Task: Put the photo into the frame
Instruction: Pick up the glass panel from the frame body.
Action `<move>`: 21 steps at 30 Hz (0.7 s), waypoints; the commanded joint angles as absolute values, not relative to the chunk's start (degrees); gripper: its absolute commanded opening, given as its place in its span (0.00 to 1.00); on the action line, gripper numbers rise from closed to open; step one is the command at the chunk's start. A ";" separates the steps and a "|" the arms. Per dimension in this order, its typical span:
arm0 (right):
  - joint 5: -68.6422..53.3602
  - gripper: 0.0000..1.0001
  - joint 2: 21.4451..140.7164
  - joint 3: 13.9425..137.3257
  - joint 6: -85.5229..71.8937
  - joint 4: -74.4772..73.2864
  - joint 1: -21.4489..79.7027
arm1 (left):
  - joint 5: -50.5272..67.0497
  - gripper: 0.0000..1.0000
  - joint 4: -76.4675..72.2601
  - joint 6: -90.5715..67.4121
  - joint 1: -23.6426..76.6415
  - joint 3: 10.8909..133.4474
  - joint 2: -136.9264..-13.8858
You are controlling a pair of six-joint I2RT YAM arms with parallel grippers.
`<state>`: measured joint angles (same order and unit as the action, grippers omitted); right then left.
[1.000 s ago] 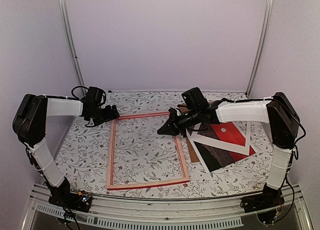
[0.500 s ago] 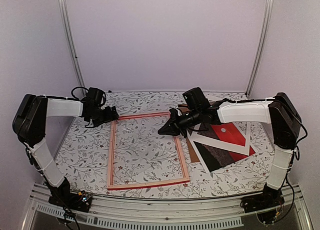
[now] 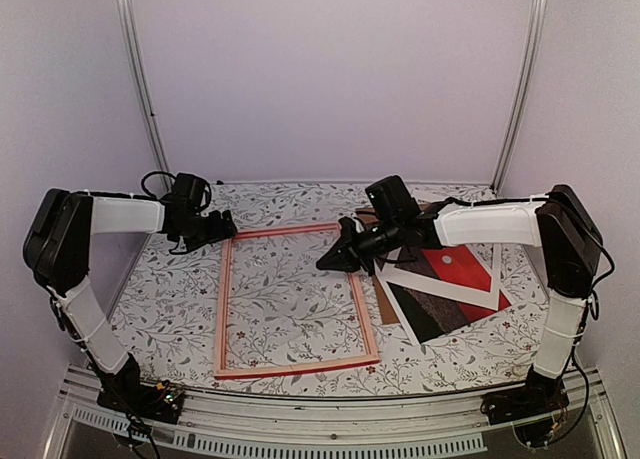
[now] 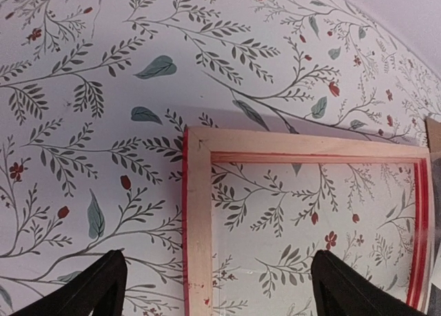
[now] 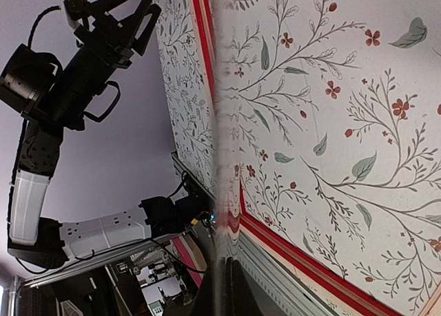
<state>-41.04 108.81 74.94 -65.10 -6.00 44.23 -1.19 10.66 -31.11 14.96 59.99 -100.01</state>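
The frame lies flat mid-table, pale wood back up, with red edges. My left gripper hovers open over its far left corner; in the left wrist view the left rail runs between the spread fingers of the left gripper. My right gripper sits just inside the right rail, shut. In the right wrist view a thin clear sheet, seen edge-on, seems to rise from the shut right gripper. The photo, red and dark brown, lies to the right, touched by neither gripper.
A white mat border lies askew over the photo. A brown backing board pokes out beneath them beside the frame's right rail. The floral table surface ends at a metal rail in front, and purple walls enclose the rest.
Hardly anything: my right arm has crept a touch to the right. The left gripper stays open over the same corner.
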 commanded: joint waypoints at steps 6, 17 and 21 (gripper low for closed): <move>-41.35 0.00 110.67 77.77 -61.23 -7.34 44.71 | -2.02 0.95 10.65 -30.23 15.69 59.55 -99.05; -40.61 0.00 111.83 77.98 -60.34 -7.21 45.08 | -1.76 0.95 10.63 -30.23 15.72 59.50 -99.63; -40.16 0.00 112.21 77.87 -59.96 -7.50 45.17 | -1.76 0.95 10.60 -30.16 15.68 59.50 -99.59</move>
